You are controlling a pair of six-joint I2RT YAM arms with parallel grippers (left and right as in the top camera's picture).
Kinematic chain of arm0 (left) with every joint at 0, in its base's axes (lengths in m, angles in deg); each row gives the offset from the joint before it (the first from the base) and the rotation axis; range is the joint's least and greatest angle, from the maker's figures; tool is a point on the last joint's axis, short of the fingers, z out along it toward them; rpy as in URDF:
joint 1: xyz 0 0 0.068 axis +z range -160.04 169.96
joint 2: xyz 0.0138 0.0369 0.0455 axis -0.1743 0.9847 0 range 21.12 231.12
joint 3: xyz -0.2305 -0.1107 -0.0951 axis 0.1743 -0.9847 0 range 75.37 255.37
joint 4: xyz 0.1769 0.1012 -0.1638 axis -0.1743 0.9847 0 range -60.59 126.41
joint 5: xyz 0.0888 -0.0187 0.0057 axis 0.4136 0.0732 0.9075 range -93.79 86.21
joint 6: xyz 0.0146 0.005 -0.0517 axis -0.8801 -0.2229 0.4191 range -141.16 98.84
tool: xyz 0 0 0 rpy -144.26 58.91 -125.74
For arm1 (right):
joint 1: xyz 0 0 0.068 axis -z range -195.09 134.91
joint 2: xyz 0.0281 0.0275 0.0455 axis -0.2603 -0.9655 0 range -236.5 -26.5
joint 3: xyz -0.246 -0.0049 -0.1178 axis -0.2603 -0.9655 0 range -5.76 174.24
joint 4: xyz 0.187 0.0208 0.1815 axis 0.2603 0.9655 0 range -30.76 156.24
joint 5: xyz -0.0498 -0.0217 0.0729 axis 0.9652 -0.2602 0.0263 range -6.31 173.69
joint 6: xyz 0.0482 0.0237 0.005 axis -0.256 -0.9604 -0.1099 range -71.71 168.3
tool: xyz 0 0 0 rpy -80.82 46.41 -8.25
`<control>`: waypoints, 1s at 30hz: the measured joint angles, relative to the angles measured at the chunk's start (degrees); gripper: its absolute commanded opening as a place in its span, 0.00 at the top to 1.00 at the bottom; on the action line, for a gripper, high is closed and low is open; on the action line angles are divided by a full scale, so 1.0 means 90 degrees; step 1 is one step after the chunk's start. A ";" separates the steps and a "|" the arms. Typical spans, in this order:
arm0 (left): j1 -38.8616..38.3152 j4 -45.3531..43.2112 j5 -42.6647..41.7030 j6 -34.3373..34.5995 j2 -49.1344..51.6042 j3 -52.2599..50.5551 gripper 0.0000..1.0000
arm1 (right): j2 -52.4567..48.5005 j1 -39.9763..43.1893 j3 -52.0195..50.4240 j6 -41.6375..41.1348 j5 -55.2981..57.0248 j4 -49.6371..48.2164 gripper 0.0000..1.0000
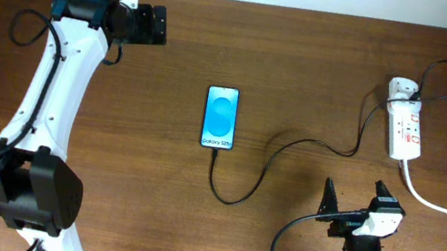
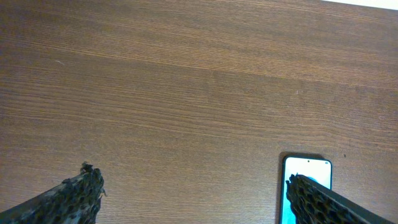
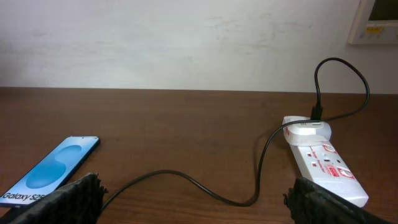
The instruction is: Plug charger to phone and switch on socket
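Socket position: the socket (image 1: 405, 130) lies ahead and slightly right of the right pincer (image 1: 355, 197), on the surface (image 1: 309, 58).
Socket axis: its long side runs roughly away from the robot.
Nearer arm: right; the left pincer (image 1: 156, 26) is well apart.
Right pincer: wide open, empty.
Left pincer: wide open, empty.
Phone: the phone (image 1: 220, 117) is mid-surface; the charger (image 1: 274, 153) cable reaches its near edge, but seating cannot be confirmed.

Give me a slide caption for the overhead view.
Phone mid-table, charger curving from its lower edge to the socket; left gripper and right gripper open, touching nothing.
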 measured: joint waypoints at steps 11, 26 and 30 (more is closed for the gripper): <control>0.0000 0.0323 0.0304 0.0000 -0.2259 -0.2276 0.01 | -0.0007 0.0002 0.0000 0.0002 0.0002 0.0000 0.02; 0.0007 -0.3053 -0.1307 -0.1532 -0.5588 -0.7021 0.01 | -0.0007 0.0002 0.0000 0.0000 0.0005 0.0000 0.02; 0.0007 -0.4840 -0.1423 -0.1661 -0.6849 -0.8519 0.01 | -0.0007 0.0002 0.0000 0.0000 0.0005 0.0005 0.02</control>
